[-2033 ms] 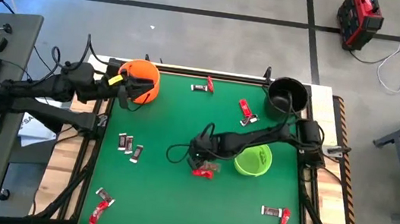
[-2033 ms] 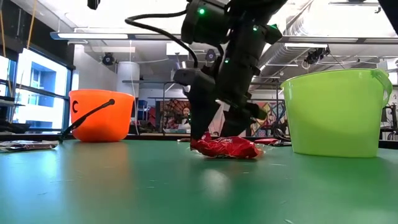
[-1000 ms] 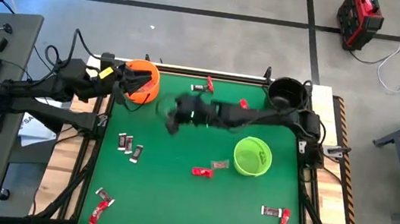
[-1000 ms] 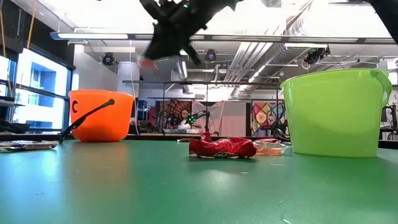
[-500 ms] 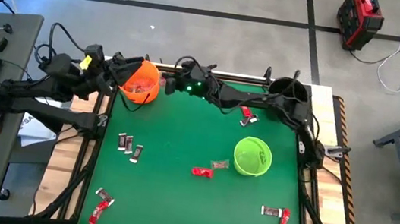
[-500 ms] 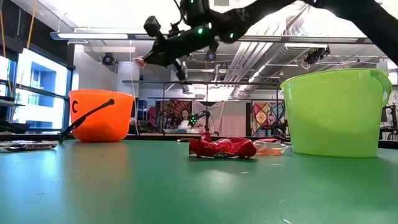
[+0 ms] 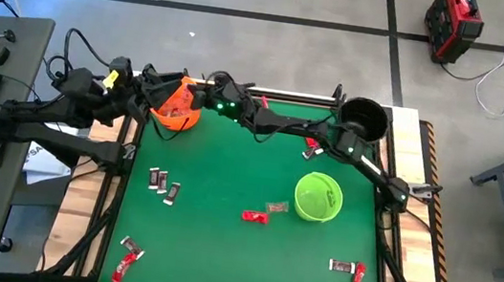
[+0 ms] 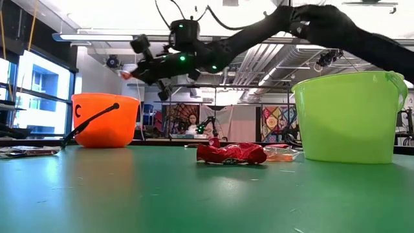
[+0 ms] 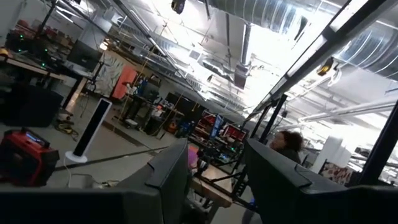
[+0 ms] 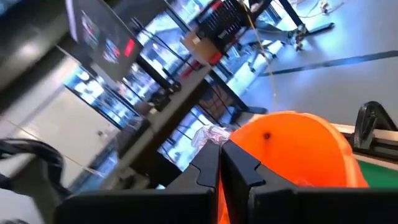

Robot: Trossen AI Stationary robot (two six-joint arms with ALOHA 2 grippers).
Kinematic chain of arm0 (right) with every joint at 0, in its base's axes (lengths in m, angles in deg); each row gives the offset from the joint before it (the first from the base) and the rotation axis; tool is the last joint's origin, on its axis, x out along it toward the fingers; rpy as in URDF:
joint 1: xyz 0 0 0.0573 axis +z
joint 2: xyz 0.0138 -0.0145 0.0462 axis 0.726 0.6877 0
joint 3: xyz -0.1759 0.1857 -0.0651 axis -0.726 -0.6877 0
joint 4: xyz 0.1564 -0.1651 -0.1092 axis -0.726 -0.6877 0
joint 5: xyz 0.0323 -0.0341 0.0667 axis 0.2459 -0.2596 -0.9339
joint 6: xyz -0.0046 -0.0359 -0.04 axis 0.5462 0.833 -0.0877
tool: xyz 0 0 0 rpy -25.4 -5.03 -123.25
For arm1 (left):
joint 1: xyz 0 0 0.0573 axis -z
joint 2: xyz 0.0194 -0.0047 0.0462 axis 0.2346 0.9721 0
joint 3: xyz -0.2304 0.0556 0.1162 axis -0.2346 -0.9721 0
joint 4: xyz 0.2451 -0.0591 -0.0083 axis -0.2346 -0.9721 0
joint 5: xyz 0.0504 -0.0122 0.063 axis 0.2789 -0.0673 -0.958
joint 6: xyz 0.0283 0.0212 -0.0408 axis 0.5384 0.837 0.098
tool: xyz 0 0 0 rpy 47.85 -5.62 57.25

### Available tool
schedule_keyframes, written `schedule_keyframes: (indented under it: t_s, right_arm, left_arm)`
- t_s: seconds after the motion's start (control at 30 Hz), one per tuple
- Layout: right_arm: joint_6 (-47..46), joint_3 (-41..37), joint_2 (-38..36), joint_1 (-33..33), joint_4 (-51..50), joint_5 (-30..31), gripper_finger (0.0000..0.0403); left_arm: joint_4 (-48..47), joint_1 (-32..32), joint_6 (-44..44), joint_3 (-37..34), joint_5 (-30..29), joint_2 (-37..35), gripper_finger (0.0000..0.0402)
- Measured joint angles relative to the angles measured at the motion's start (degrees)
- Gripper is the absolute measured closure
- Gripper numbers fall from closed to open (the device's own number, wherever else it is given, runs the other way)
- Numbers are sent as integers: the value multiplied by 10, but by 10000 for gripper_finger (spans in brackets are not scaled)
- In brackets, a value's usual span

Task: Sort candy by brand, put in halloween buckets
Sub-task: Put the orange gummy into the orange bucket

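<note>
Fingers of our right gripper (image 10: 219, 148) pinch a silvery-clear candy (image 10: 210, 135) beside the orange bucket (image 10: 298, 155); our left gripper (image 9: 214, 168) stands parted, holding nothing.

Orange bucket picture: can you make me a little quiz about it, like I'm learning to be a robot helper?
1. Pick one: the right gripper reaches to a bucket. Which colour is that bucket? A) orange B) black C) lime green
2. True or false: the right gripper's fingers are empty.
3. Count: how many buckets stand on the green table?

Key
1. A. It is at the orange bucket, at the table's far left corner, where the left gripper also waits.
2. False. They pinch a crinkly wrapped candy.
3. Three: the orange one, the black bucket and the lime green bucket.
</note>
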Motion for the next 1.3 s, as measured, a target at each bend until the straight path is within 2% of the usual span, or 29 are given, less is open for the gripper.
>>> schedule_keyframes:
  t_s: [0.17, 0.27, 0.37, 0.47, 0.7, 0.83, 1.0, 1.23, 1.3]
  right_arm:
    - [77, 119, 48, 0, -129, 0, 403]
    - [137, 115, 51, 0, -115, 4, 402]
    - [139, 115, 51, 0, -156, 5, 387]
    - [156, 114, 51, 2, -182, 5, 343]
    - [197, 126, 42, 8, -198, -4, 195]
    - [208, 126, 24, 5, -222, -38, 144]
    - [245, 126, -9, -9, -330, -93, 132]
    - [383, 126, -96, -19, -593, -93, 132]
    - [413, 126, -118, -18, -681, -76, 132]
  left_arm:
    - [-8, 0, 0, 0, 0, 0, 255]
    - [-8, 0, 9, 0, 0, 0, 255]
    - [-7, -1, 10, 0, 0, 0, 255]
    - [-8, -1, 10, 0, -1, 0, 255]
    - [-7, -1, 19, 0, -1, 0, 255]
    - [-6, -1, 19, 0, -1, 0, 255]
    - [-6, -1, 19, 0, -1, 0, 255]
    - [-5, -1, 19, 0, 0, 0, 255]
    - [-6, -1, 19, 0, 0, 0, 255]
